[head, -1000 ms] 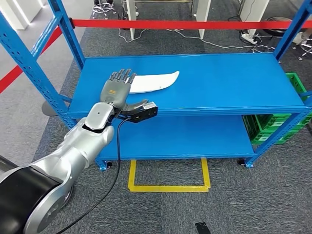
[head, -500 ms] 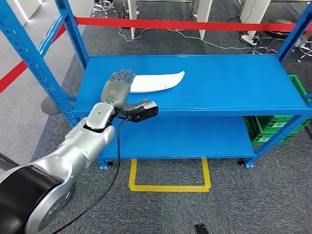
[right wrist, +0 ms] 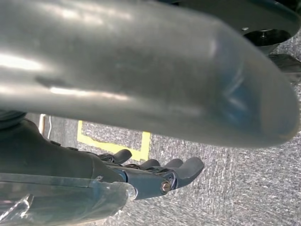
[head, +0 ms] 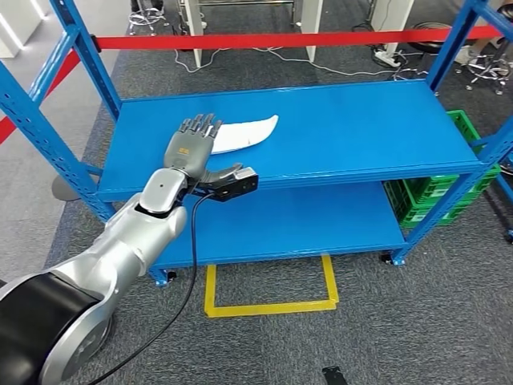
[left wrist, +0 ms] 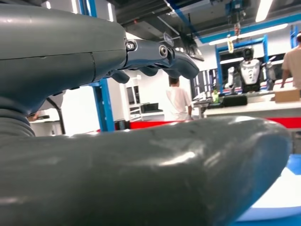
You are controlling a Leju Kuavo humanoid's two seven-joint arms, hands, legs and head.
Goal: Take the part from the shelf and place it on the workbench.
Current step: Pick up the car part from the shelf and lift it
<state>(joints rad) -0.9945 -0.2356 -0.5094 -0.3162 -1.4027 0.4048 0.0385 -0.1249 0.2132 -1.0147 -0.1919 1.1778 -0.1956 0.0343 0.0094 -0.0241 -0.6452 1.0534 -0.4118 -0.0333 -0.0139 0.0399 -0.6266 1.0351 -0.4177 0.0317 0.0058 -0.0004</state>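
A flat white curved part lies on the top board of the blue shelf, left of its middle. My left hand is stretched out flat over the part's left end, fingers apart and holding nothing; whether it touches the part cannot be told. In the left wrist view the thick thumb lies low with the darker fingers spread above it, and a strip of the white part shows past the thumb. My right hand hangs over the grey carpet, its fingers loose and holding nothing.
Blue uprights frame the shelf, with a lower board beneath. A green crate stands under the right end. Red barrier tape runs behind. A yellow floor outline lies in front. A person stands far off by a bench.
The camera has swung, so shelf and part lie further left in the picture. My left hand is now a little further over the part's left end, still flat and holding nothing.
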